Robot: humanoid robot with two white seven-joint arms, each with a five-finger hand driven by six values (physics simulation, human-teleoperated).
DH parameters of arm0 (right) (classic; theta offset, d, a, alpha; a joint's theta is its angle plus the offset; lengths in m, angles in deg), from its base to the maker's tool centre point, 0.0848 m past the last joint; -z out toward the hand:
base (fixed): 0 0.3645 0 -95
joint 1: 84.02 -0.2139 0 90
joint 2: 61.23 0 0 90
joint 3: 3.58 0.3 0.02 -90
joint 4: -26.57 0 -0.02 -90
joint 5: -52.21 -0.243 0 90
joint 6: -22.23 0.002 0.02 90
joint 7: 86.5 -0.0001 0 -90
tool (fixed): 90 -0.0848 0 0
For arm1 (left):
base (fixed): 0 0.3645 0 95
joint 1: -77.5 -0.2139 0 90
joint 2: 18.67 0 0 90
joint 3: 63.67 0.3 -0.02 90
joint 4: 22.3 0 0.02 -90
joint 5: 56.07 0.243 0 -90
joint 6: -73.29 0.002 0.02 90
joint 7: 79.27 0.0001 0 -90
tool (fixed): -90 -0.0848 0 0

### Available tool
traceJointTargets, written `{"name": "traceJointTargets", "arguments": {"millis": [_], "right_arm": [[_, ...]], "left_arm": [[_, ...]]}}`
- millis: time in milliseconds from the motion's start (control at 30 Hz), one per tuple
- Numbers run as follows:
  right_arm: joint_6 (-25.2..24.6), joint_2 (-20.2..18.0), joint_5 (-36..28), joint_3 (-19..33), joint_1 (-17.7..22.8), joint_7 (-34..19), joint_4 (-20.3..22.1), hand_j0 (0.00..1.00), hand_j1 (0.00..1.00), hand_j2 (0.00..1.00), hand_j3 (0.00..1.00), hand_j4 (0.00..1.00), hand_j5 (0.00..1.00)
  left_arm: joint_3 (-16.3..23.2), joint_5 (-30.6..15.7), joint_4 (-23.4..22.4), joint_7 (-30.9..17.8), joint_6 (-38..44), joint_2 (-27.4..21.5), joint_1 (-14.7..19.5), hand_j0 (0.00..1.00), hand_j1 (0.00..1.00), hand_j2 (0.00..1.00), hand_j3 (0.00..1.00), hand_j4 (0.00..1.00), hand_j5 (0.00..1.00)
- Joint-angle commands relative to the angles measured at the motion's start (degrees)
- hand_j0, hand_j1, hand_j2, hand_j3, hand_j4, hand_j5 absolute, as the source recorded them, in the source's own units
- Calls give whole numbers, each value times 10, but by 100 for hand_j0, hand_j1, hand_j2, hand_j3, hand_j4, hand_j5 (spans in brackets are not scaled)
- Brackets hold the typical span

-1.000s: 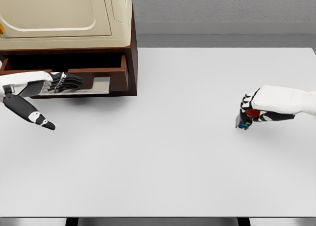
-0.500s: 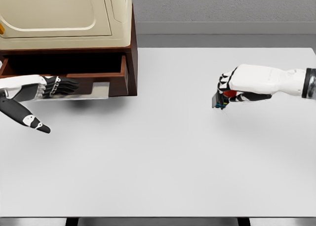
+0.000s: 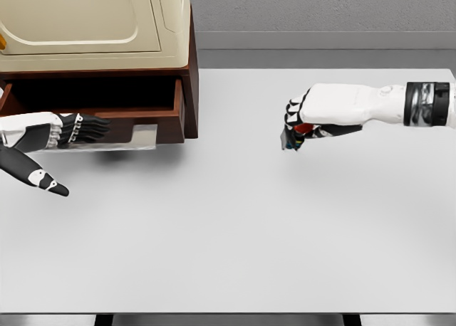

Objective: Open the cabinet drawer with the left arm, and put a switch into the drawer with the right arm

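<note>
The brown cabinet (image 3: 187, 70) stands at the table's back left, and its drawer (image 3: 142, 119) is pulled out, with a silvery handle plate on its front. My left hand (image 3: 60, 137) lies in front of the drawer's left part, fingers stretched along the front and thumb hanging down, holding nothing. Over the middle-right of the table, above the surface, my right hand (image 3: 299, 123) is curled around a small dark switch (image 3: 291, 139) with a red part. That hand is well to the right of the drawer.
A cream appliance (image 3: 92, 23) sits on top of the cabinet. The white table (image 3: 235, 233) stretches wide in front, with its far edge against a grey wall.
My right hand has carried the switch up and leftward, towards the cabinet. The left hand has drifted a little to the left along the drawer front.
</note>
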Motion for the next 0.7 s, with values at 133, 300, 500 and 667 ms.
{"name": "traceJointTargets", "arguments": {"millis": [133, 300, 500, 667], "right_arm": [[-1, 34, -3, -57, -42, 0, -5, 38, 38, 38, 38, 38, 38], [-1, 60, -3, -84, -86, 0, -5, 38, 38, 38, 38, 38, 38], [-1, 82, -4, -92, -124, 0, -5, 38, 38, 38, 38, 38, 38], [-1, 94, -6, -92, -141, 0, -5, 38, 38, 38, 38, 38, 38]], "left_arm": [[15, 99, -11, 0, 0, -4, 0, 100, 100, 100, 100, 100, 100], [15, 88, -11, 0, 1, -5, -1, 100, 100, 100, 100, 100, 100], [17, 78, -11, 0, 0, -15, -2, 100, 100, 100, 100, 100, 100], [14, 79, -12, 0, 0, -12, -1, 100, 100, 100, 100, 100, 100]]}}
